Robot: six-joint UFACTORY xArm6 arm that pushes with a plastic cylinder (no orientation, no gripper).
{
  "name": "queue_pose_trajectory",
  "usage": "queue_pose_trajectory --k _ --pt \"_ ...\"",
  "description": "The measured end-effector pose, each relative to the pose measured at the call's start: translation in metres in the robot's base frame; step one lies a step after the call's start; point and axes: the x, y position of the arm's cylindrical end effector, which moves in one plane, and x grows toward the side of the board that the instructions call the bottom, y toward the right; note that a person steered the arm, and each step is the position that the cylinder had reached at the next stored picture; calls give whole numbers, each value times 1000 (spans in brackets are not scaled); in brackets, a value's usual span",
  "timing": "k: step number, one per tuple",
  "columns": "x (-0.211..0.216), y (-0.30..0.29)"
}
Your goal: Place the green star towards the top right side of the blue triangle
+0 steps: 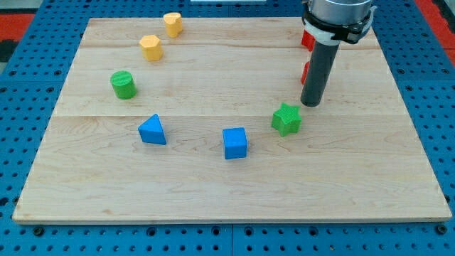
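You see my tip (310,104) just beside the green star (286,119), at its 1 o'clock; the blue triangle (152,130) sits well off at the star's 9 o'clock. There is no pincer here, only the rod.

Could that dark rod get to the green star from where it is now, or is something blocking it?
Probably yes. My tip sits just to the upper right of the green star, with only bare board between them. The red blocks lie behind the rod, and the blue cube is on the star's far side.
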Motion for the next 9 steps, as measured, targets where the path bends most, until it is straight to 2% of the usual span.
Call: queue_pose_trajectory --k 1,2,3,4,5,6,9 --pt "4 44" --pt "33 50" --pt "50 22" --pt "49 -43" --pt "12 -104" --pt "-7 -169" --pt "1 -157"
